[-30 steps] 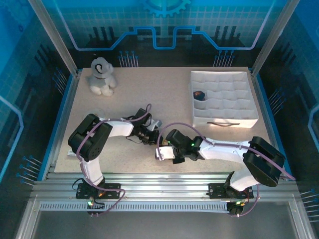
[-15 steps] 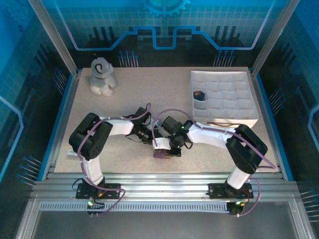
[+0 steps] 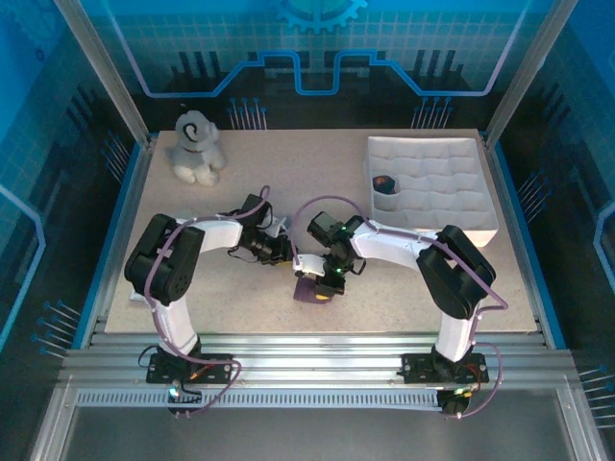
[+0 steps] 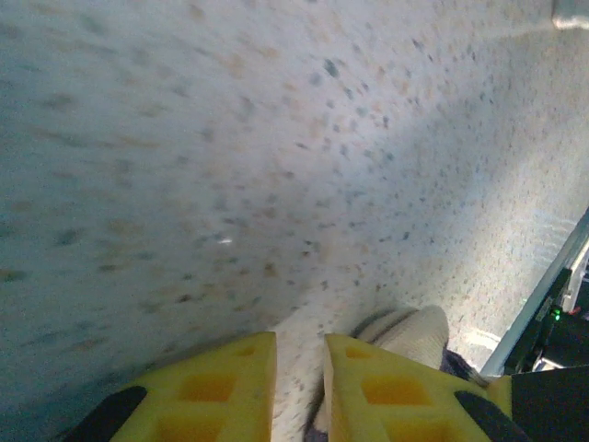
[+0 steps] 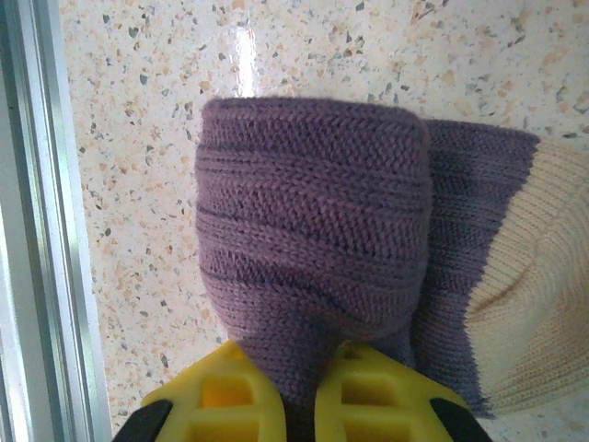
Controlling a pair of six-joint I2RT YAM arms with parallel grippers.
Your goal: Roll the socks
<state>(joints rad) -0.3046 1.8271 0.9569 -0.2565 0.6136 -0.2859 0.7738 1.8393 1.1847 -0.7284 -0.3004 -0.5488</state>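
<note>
Right wrist view: my right gripper [image 5: 299, 398] is drawn in narrow on the purple sock [image 5: 313, 230], with a fold of the knit pinched between my two yellow fingers [image 5: 216, 401]. The sock stands as a thick rounded hump straight ahead of my fingertips, resting on the speckled tabletop [image 5: 138, 138]. A second purple layer lies behind it to the right. A cream ribbed part [image 5: 525, 295] of the fabric touches that layer at the view's right edge. A metal rail [image 5: 32, 230] runs down the left edge, near the hump but apart from it.

From the top external camera, I see this gripper [image 3: 325, 280] holding the sock [image 3: 309, 292] close to the table's near edge, about midway across. My left gripper [image 3: 285, 252] sits just beyond and to the left of the sock, near it.

On the left wrist camera, my left gripper [image 4: 299, 387] has its fingers a narrow gap apart. Bare tabletop shows between them, and I hold nothing there. Cream fabric lies just beside my right-hand fingertip; I cannot tell whether it touches.

A plush dog [image 3: 197, 147] sits at the far left corner, and a white compartment box [image 3: 452, 233] stands at the far right, both well apart from the sock.
</note>
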